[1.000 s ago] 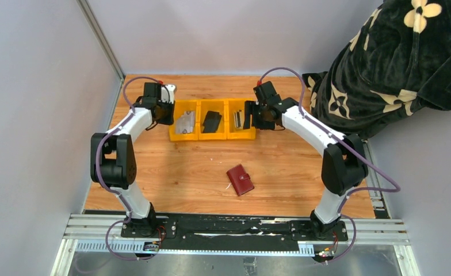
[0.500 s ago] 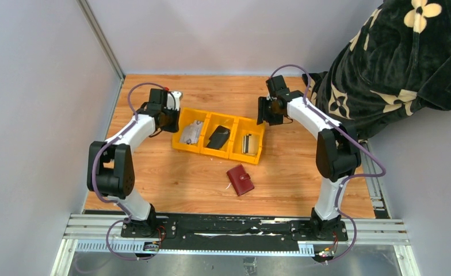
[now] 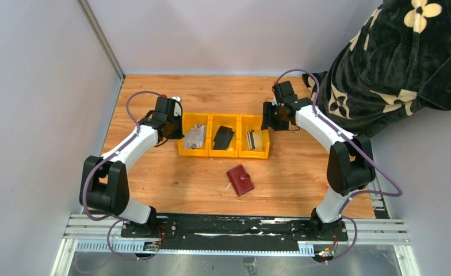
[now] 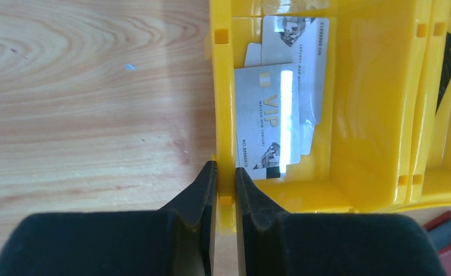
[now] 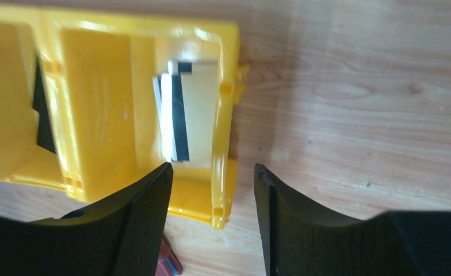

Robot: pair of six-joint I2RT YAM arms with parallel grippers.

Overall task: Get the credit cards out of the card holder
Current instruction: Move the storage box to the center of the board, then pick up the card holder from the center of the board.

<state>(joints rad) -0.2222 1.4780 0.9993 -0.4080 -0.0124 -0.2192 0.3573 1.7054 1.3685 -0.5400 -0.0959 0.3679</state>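
Since half a second ago: yellow tray (image 3: 223,154) swung from askew to square with the table edge; both arms moved with it.

Left gripper (image 4: 223,167): fingers pinched shut on the tray's left end wall, one finger inside the rim and one outside.

Right gripper (image 5: 211,169): fingers spread apart, straddling the tray's right end wall, one above the right compartment and one above bare wood; a gap shows on each side of the wall.

Tray, three compartments:
- Left: silvery-grey cards (image 4: 263,121), overlapping, the top one printed "VIP", lying flat against the gripped wall.
- Middle: dark card (image 3: 223,137), tilted.
- Right: tan-gold card (image 5: 197,109), with dark and pale edges beside it; how many cards lie there cannot be told.

Card holder (image 3: 240,180): maroon, folded shut with its tab fastened, flat on the table (image 3: 171,172), on the near side of the tray and apart from it, clear of both grippers.
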